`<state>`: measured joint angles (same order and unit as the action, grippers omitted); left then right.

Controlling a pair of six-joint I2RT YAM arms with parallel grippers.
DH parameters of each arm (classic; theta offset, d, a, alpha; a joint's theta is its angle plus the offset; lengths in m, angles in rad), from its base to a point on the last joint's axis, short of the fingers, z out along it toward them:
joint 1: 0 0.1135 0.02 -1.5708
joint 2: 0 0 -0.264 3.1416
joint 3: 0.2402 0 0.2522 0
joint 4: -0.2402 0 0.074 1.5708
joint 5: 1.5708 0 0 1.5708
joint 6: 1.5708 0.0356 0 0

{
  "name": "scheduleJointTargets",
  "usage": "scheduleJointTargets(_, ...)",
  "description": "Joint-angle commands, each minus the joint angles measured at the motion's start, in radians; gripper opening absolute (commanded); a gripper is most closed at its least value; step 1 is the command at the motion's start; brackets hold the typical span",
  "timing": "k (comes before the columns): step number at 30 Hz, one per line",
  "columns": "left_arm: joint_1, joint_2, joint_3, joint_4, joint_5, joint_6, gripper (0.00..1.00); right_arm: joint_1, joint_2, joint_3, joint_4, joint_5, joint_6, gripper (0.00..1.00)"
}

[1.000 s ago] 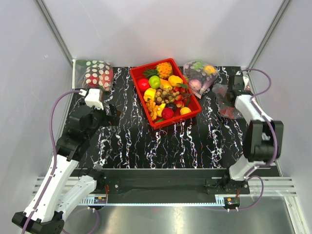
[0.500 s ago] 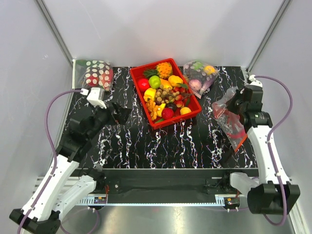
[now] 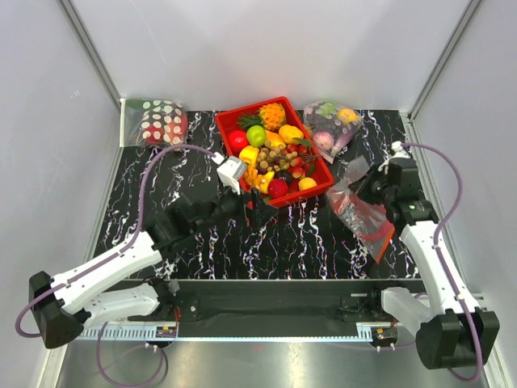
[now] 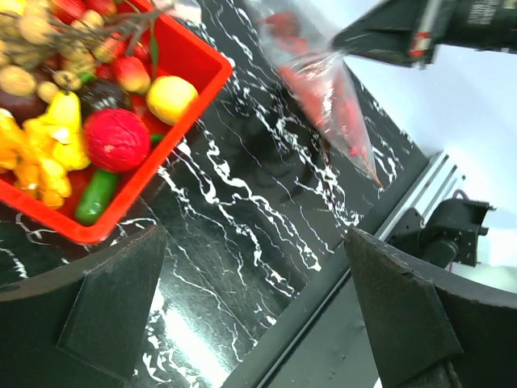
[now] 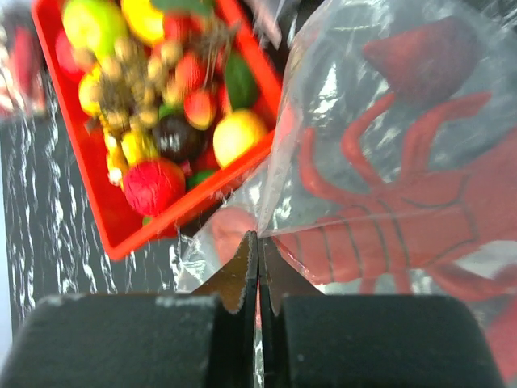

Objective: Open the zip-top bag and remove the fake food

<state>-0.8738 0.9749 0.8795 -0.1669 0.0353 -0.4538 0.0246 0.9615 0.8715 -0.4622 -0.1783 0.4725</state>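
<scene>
The right claw (image 3: 369,187) is gripping the bag (image 3: 365,214) by a fold of its clear plastic, and the two jaws are pressing flat together with the film caught between them. The bag is hanging below and ahead of this claw, and its orange-red strip (image 3: 381,241) is running along the low end, away from the fingers. Whether that end is touching the table (image 3: 323,242) I cannot tell. The lobster (image 5: 404,222) is lying inside the bag, just beyond the tips of the right claw, and its red body and legs are showing through the plastic. The tray (image 3: 315,191), full of coloured fruits, is standing to the left of the right claw, with its nearest corner close to the bag. The left claw (image 3: 257,212) is hovering over the table with its jaws spread wide and is holding nothing; between its fingers (image 4: 113,315) only the marbled table is showing. The tray is lying ahead of this claw and to its left, near the left finger, while the bag is hanging ahead and to its right, well apart. The dotted bag (image 3: 157,121) is resting far behind the left claw, in the back corner. The fruit bag (image 3: 331,125) is resting apart from the right claw, toward the back edge, just beside the tray.
</scene>
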Motion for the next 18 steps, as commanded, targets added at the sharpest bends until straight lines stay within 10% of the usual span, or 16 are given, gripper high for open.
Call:
scheduleJointTargets(1,-0.043,0.018,0.009,0.076,-0.075,-0.002,0.99,0.081,0.035,-0.038,0.137,-0.036,0.049,0.00)
scheduleJointTargets(18,-0.125,0.056,-0.022,0.013,-0.198,0.035,0.99,0.483,0.327,0.034,0.278,-0.001,0.113,0.00)
